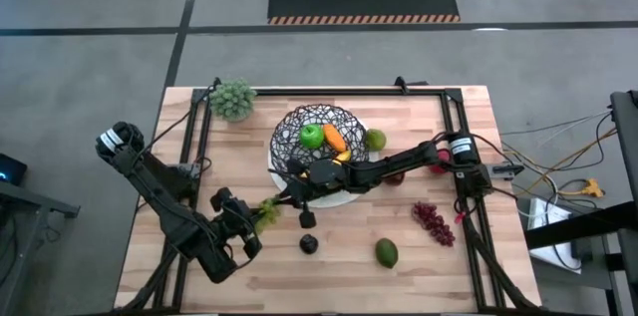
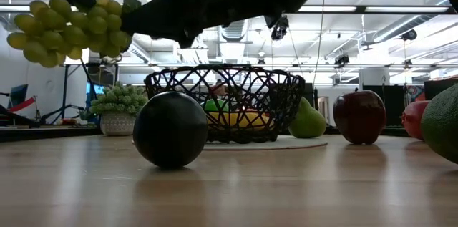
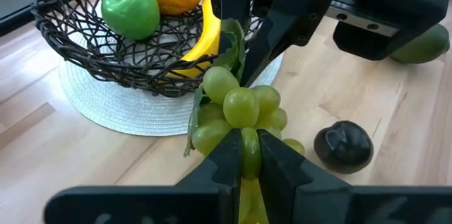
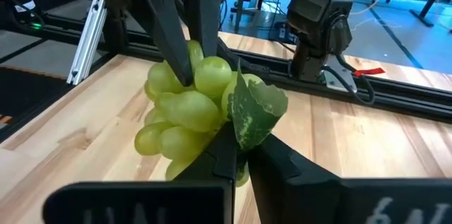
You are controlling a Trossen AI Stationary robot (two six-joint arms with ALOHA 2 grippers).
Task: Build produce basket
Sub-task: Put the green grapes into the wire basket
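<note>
Left wrist view, both jaws clamped on green grapes [image 3: 240, 107].

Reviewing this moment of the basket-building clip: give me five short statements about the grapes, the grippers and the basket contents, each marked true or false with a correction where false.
1. Both grippers are shut on the green grape bunch. True: the left gripper and the right gripper each pinch it.
2. The green grapes lie on the table. False: they hang in the air, held above the wood.
3. The basket holds a green apple, a carrot and a banana. True.
4. The dark plum is inside the basket. False: it sits on the table in front of the basket.
5. The dark red grapes are already in the basket. False: they lie on the table near its right side.
</note>
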